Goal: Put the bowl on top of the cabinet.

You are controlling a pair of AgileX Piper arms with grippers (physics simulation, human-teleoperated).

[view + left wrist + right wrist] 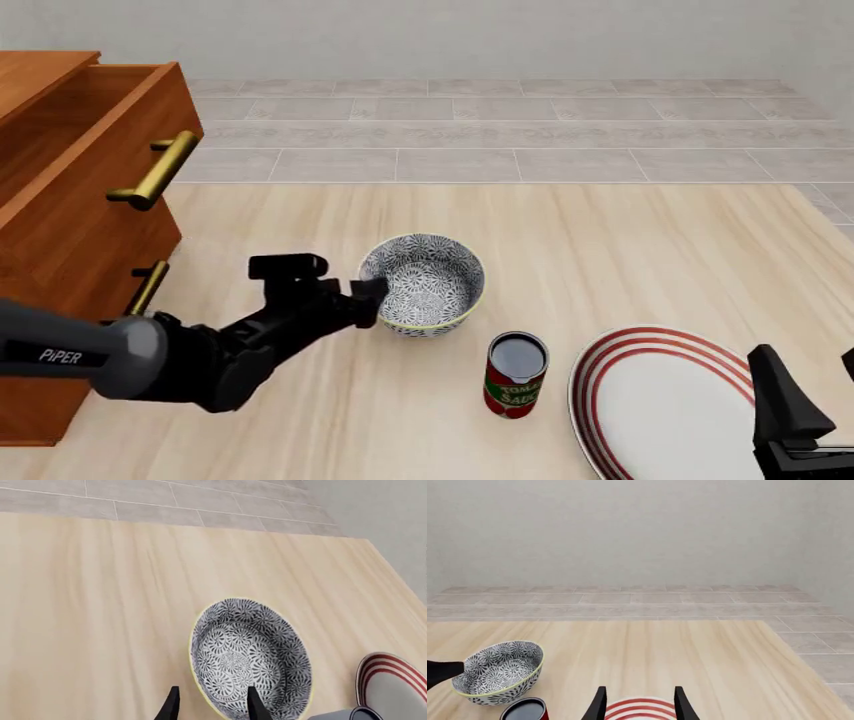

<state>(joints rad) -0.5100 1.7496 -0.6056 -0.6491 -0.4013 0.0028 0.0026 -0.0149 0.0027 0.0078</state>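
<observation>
The speckled grey-and-white bowl (424, 283) stands upright on the wooden table, to the right of the reddish-brown cabinet (67, 215). My left gripper (370, 291) is open at the bowl's left rim. In the left wrist view the bowl (250, 660) has its near rim between the two fingertips of the left gripper (213, 707), one finger (257, 706) over the inside and the other outside. My right gripper (811, 398) is open low at the right, above the plate, far from the bowl (497, 672).
A tomato sauce can (515, 375) stands just right of and nearer than the bowl. A flat white plate with red rings (661, 405) lies at the front right. The cabinet's top drawer appears pulled out, and its brass handle (154, 170) juts toward the table.
</observation>
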